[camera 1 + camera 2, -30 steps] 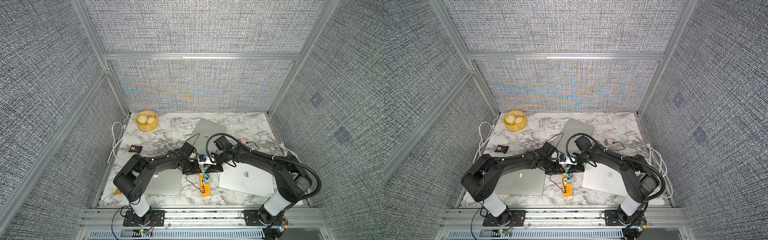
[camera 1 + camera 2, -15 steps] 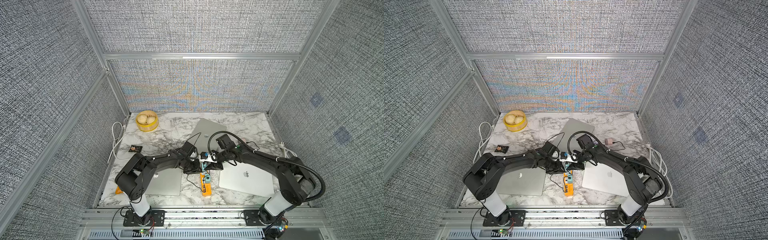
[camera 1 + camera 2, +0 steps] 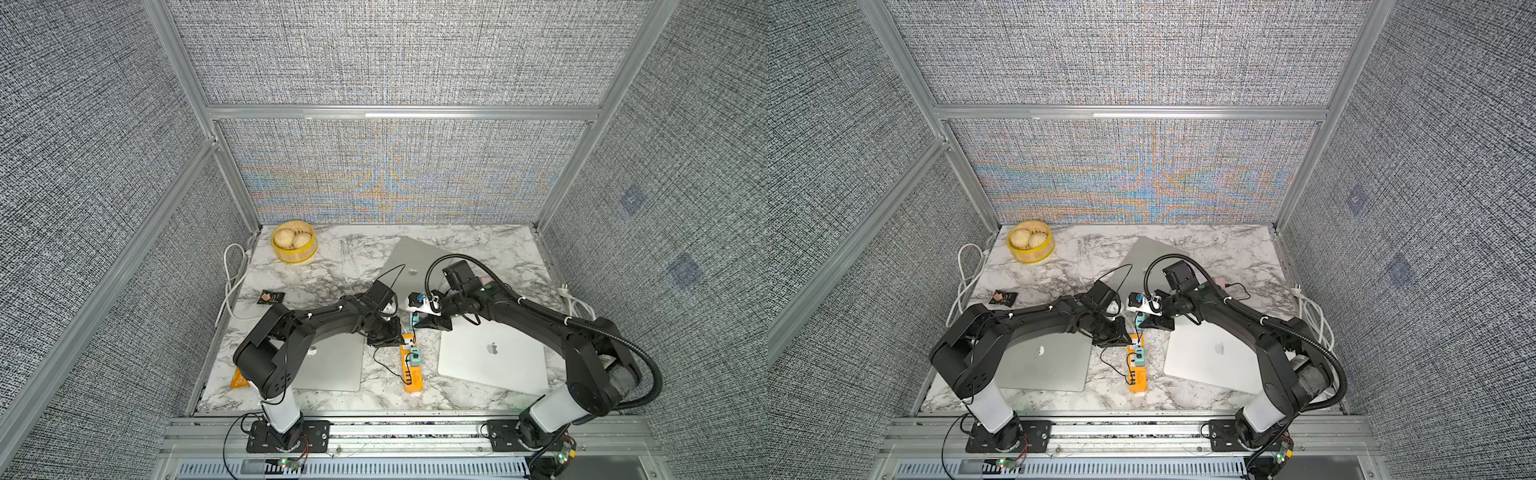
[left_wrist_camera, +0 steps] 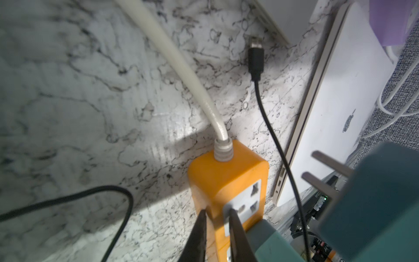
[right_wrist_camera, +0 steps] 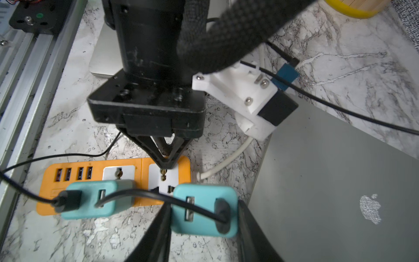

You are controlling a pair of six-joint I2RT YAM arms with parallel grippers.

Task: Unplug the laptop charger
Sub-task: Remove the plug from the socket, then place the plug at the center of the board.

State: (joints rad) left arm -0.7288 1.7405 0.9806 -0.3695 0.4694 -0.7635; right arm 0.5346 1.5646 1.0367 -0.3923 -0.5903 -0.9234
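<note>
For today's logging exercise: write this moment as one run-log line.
left end effector: tips on orange power strip | right end effector: shut on teal charger | prongs: clear of socket

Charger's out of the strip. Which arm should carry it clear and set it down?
Right. The right gripper clamps the teal charger, prongs free; the left gripper is pinning the orange power strip.
</note>
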